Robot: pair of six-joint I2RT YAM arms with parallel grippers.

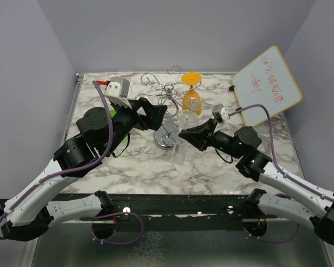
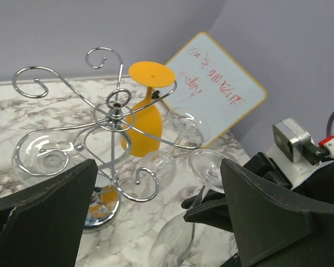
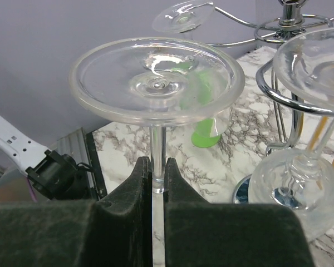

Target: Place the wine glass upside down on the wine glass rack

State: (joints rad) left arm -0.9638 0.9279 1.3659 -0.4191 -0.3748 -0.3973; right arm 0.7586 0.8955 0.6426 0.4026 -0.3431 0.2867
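Right jaws: clenched on the stem of the clear wine glass [image 3: 156,78], just under its foot. The glass is inverted, foot up and bowl down, and is carried off the counter [image 1: 139,167].
Left jaws: released, spread wide, holding nothing, at 9 o'clock of the rack [image 2: 116,111].

Position (top view): the held glass is at about 4 o'clock of the rack's post, just beside the base disc and not yet in any arm.
Rack load: an orange glass [image 2: 145,128] hangs at 1 o'clock. At least two clear glasses also hang, one [image 2: 47,161] on the left-arm side. Several curls look free, including the low one [image 2: 147,184] facing the held glass.

Step (judged): approach to hanging. The glass is gripped and inverted, with insertion pending.

Next move calls for:
- bringing the foot above a free curl;
- sliding the stem in through the wire gap so the foot seats on it;
- keeping clear of the neighbouring hung glasses;
- releasing only once the foot bears on the wire.
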